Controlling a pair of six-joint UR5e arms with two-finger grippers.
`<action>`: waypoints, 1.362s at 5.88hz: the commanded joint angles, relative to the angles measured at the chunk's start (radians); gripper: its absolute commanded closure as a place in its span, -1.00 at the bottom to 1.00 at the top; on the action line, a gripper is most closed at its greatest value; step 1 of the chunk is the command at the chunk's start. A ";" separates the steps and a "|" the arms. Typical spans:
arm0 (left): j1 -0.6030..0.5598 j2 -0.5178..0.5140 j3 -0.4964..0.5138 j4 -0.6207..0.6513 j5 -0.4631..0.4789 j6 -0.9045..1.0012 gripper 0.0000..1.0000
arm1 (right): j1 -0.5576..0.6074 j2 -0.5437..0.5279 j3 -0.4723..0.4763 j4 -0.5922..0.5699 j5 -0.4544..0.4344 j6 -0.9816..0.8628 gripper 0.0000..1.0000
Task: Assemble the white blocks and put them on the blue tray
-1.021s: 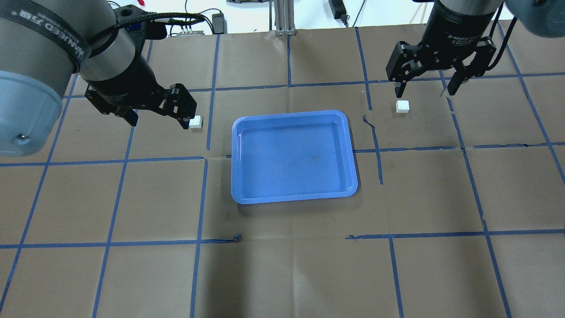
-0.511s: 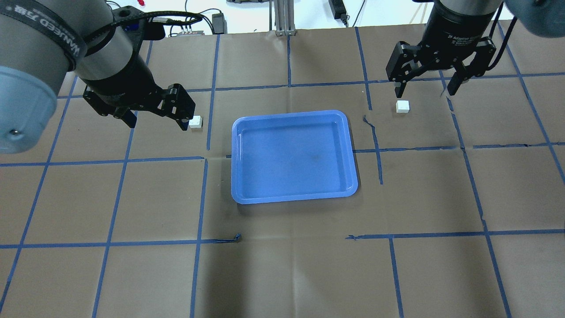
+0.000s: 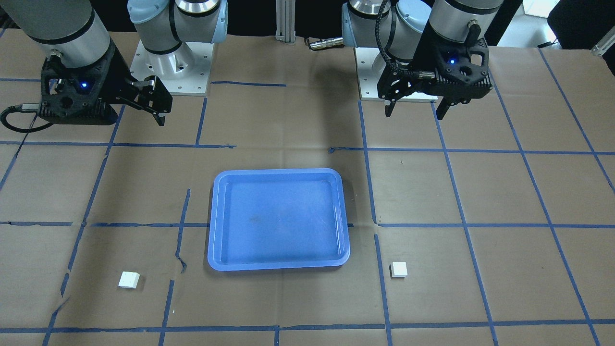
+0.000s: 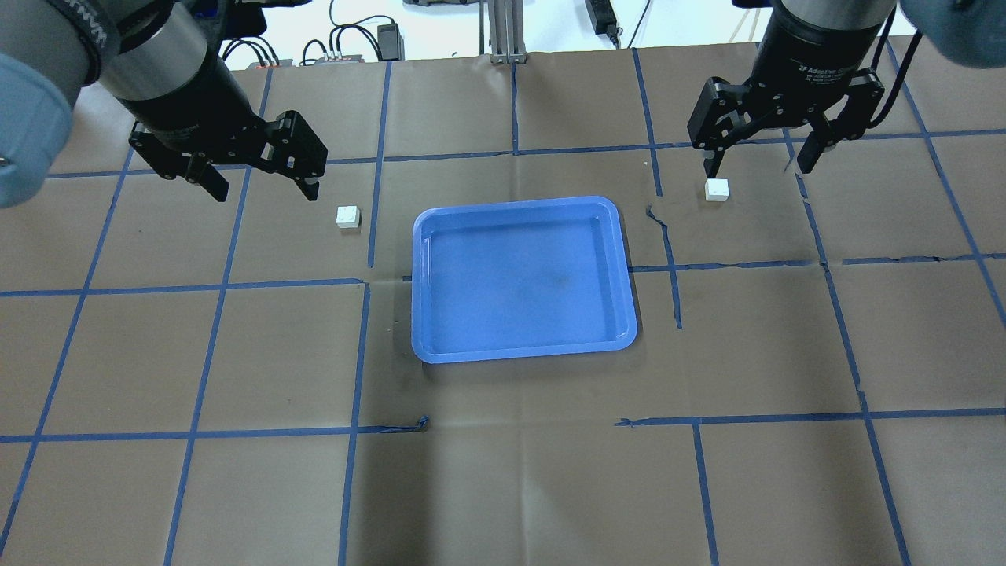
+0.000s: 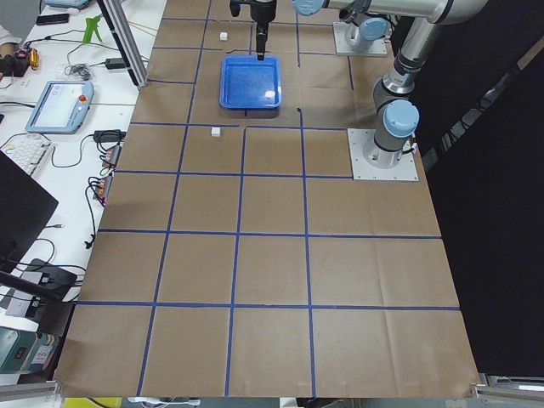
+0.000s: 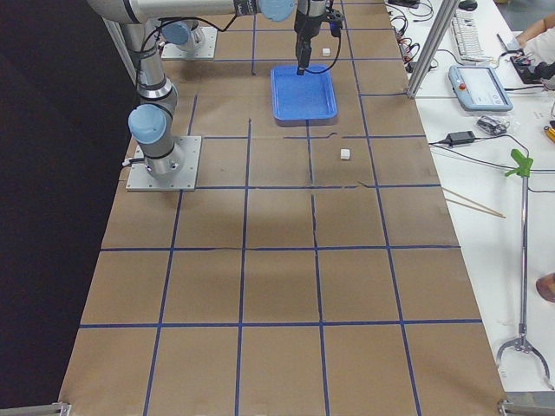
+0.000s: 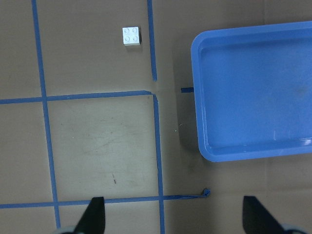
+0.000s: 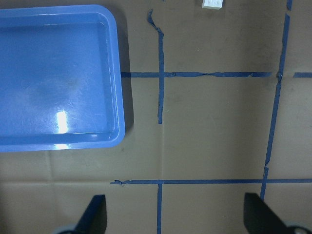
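Observation:
The blue tray (image 4: 523, 279) lies mid-table and holds nothing. One white block (image 4: 347, 217) sits on the paper left of the tray. The other white block (image 4: 717, 189) sits right of it. My left gripper (image 4: 263, 191) is open and empty, raised above the table, apart from its block. My right gripper (image 4: 759, 167) is open and empty, raised, one finger lining up with its block only in the overhead view. In the left wrist view the block (image 7: 131, 35) is far ahead of the fingertips (image 7: 95, 214), with the tray (image 7: 253, 92) to the right. In the right wrist view the block (image 8: 212, 3) shows at the top edge.
Brown paper with a blue tape grid (image 4: 361, 354) covers the table. Cables and a power brick (image 4: 389, 35) lie past the far edge. An aluminium post (image 4: 503, 31) stands at the far middle. Both arm bases (image 3: 168, 67) stand at the robot's side.
My left gripper has moved up and to the left in the overhead view, away from the left white block. The right gripper has barely moved. Both blocks and the tray stay put.

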 commanded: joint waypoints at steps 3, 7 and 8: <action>0.083 -0.367 0.015 0.316 -0.002 0.103 -0.99 | -0.002 0.022 -0.003 -0.083 0.008 -0.514 -1.00; 0.089 -0.603 -0.020 0.584 -0.004 0.136 -0.97 | -0.094 0.148 -0.047 -0.114 0.011 -1.310 -1.00; 0.089 -0.611 -0.022 0.586 -0.005 0.134 -0.95 | -0.135 0.180 -0.078 -0.144 0.017 -1.458 -1.00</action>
